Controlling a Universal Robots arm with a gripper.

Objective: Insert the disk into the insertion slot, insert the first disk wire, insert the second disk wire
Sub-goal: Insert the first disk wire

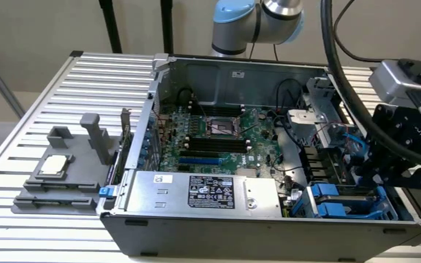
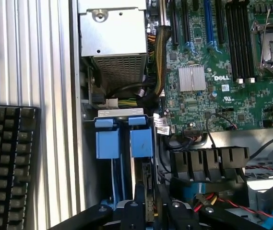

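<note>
Disk [image 2: 147, 175] stands edge-on in the slot [image 1: 346, 201], blue carrier tab up. End effector [image 2: 150, 207] is narrow, jaws closed on the disk's edge. Judged heavy, stiff and shock-sensitive — best gripped by the metal flanks or carrier, never the connector end.

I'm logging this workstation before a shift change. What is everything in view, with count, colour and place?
open dark grey computer case: one, on the white slatted metal table.
green motherboard: one, inside the case.
silver power-supply box with black label: one, against the case's near wall.
blue plastic carrier tabs: two, side by side in a case corner.
grey plastic fixture: one, on the table, exterior view's left; holds one silver square chip.
black keyboard: one, on the table beside the case.
silver-and-blue robot arm: one, behind the case.
black hand: one, above the tabs.
</note>
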